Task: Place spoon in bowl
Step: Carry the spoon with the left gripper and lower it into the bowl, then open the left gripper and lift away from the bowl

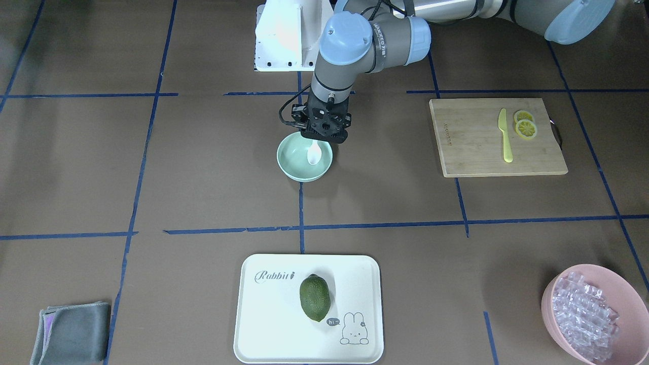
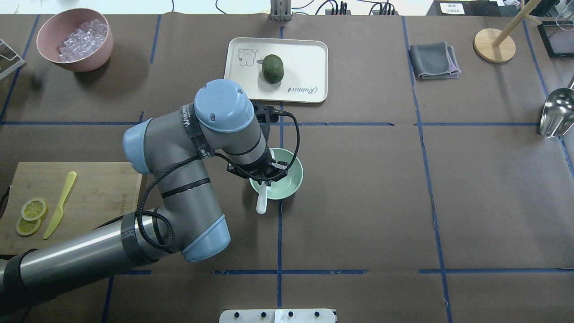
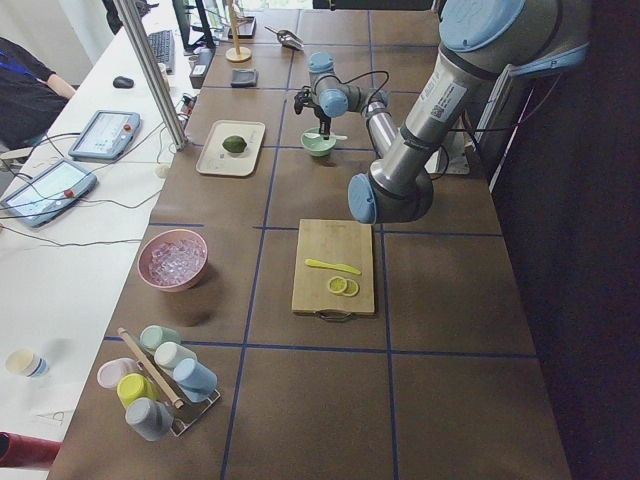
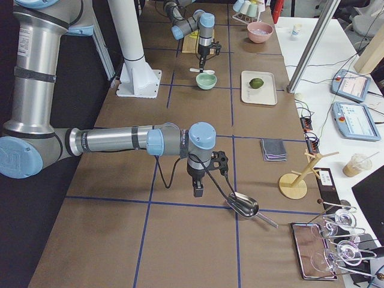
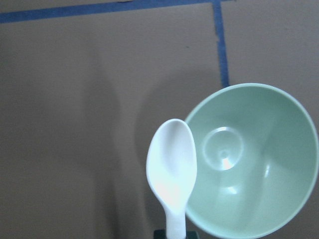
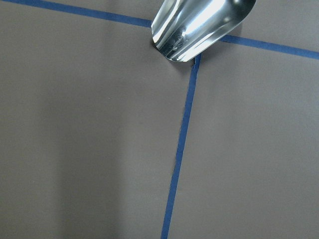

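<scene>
Left gripper (image 1: 318,138) is clamping the spoon (image 1: 314,154) by its handle, scoop hanging above the bowl (image 1: 293,161) near its rim, not resting inside yet. Right gripper (image 4: 197,192) is hovering over the table (image 4: 180,246); can't tell its opening.

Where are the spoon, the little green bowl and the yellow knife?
spoon (image 1: 314,153): front-facing view, on its scoop.
green bowl (image 1: 303,177): front-facing view, on its near outer wall.
yellow knife (image 1: 505,136): front-facing view, on its middle.

Avocado (image 1: 315,298), perhaps, on white tray (image 1: 263,324)
</scene>
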`<state>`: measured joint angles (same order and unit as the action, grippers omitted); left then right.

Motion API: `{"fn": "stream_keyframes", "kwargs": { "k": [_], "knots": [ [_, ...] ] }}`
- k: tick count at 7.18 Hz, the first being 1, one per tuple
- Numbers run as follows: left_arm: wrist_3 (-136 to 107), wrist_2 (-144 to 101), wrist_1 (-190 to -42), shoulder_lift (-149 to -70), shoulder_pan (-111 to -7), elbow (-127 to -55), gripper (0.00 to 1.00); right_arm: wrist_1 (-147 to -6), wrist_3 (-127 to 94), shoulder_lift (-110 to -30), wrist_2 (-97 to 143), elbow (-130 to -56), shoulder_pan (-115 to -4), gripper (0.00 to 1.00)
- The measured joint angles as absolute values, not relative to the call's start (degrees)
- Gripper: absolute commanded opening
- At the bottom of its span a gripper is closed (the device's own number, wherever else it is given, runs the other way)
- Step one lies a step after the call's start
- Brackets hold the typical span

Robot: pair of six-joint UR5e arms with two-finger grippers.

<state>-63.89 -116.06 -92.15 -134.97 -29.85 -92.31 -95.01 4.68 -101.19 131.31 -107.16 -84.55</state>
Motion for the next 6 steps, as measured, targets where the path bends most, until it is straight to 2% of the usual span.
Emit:
{"fn": "stream_keyframes", "kwargs": {
  "k": [4,6],
  "knots": [
    [-64.34,-116.63,-91.8,-135.69,-29.88,-92.1,1.0,-95.01,4.75,-101.08,131.31,-107.08,-84.55,1.0],
    [-60.03,-117.19,-91.37,-131.91,-31.55,-93.77,1.0,-95.01,4.86,-101.25,131.19,-106.87,-84.55,1.0]
  ]
}}
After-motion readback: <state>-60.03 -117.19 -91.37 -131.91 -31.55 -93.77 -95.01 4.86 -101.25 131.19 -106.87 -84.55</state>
